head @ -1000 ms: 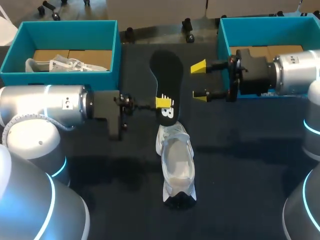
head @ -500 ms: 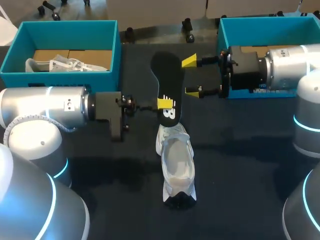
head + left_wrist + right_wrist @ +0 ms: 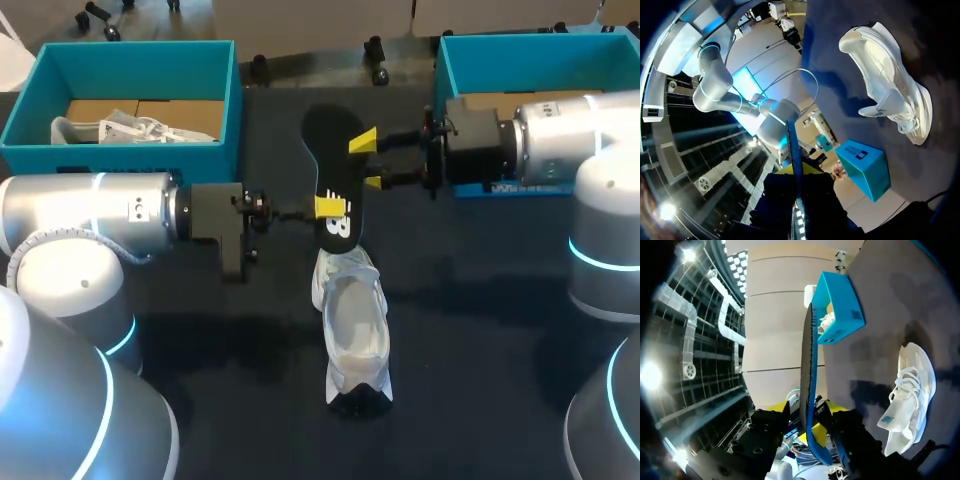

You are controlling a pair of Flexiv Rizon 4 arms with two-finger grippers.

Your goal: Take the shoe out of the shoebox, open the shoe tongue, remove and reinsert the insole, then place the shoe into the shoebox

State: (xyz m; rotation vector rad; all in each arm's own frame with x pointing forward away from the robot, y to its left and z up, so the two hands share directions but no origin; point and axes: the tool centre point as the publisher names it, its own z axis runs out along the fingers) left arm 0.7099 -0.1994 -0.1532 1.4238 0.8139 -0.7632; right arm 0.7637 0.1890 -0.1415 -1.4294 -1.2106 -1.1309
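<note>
Black insole (image 3: 335, 150) stands raised above the white shoe (image 3: 352, 330).

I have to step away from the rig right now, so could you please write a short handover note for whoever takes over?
Left gripper: shut on the insole, holding it off the table near the shoe.
Right gripper: open, one finger on each side of the insole's edge, not gripping as far as I can see.
The shoe lies on the table between the left box, which holds a second white shoe, and the right box.
Done: shoe out, insole removed.
Left: reinsert the insole, put the shoe back in its box.
</note>
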